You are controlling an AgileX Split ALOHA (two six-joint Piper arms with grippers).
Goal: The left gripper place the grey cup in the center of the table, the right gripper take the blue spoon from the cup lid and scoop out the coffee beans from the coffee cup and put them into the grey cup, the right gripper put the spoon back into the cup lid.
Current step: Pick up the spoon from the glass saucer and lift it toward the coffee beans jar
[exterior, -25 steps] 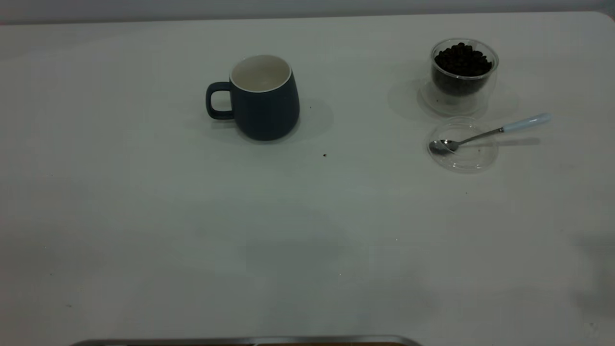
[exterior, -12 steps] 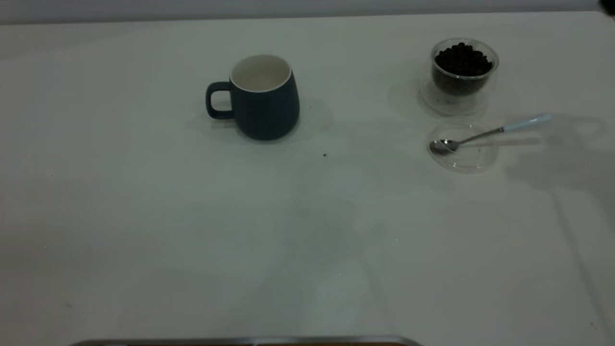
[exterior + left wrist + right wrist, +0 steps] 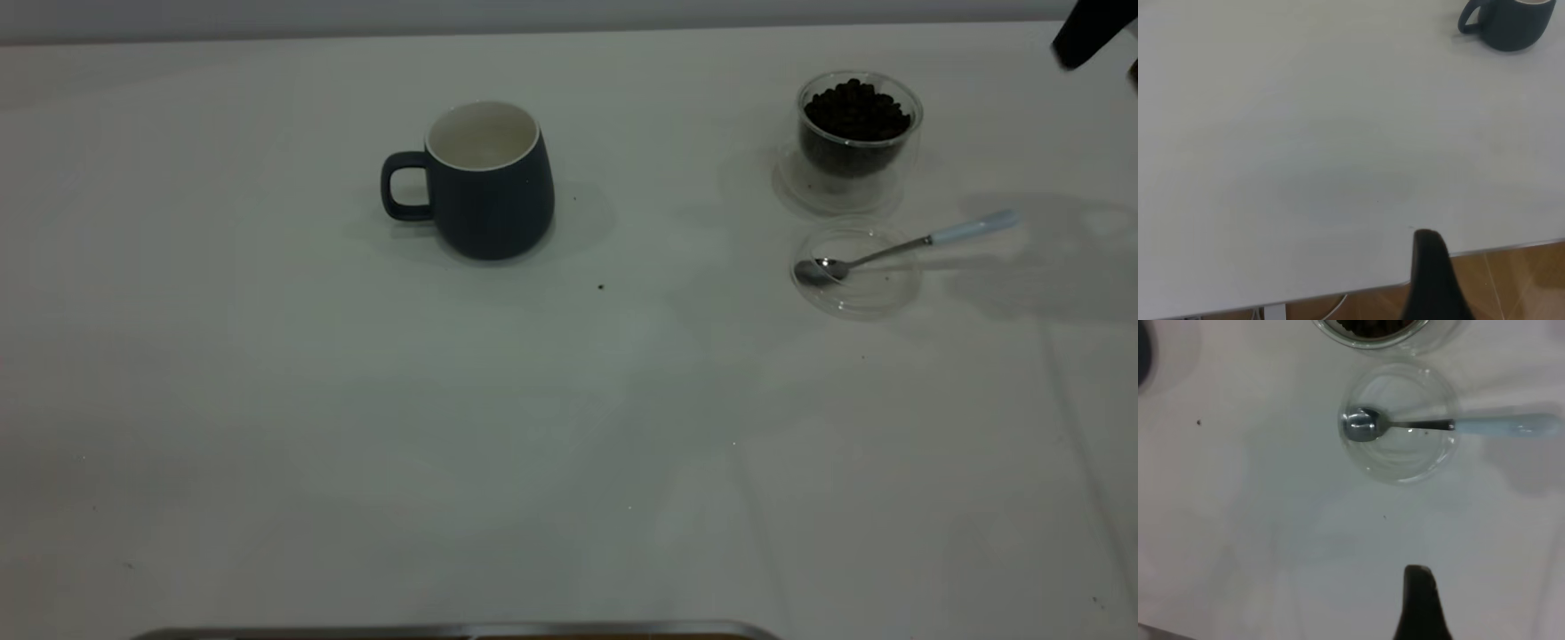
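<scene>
Standing apart: one grey cup (image 3: 487, 178), one coffee cup (image 3: 857, 133)

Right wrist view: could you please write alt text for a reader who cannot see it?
A blue spoon lies with its metal bowl inside a clear cup lid on the white table, its handle reaching past the rim. The coffee cup shows at the edge.

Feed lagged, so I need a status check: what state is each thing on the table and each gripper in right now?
Dark blue-grey ceramic mug: upright, empty.
Clear double-walled glass cup: upright, uncovered.
Dark roasted coffee beans: heaped in the glass cup.
Clear round lid: flat on the white table.
Pale-blue-handled metal spoon: bowl in the lid, handle overhanging, ungripped.
Right gripper: above the far right corner, holding nothing.
Left gripper: away from the mug.
</scene>
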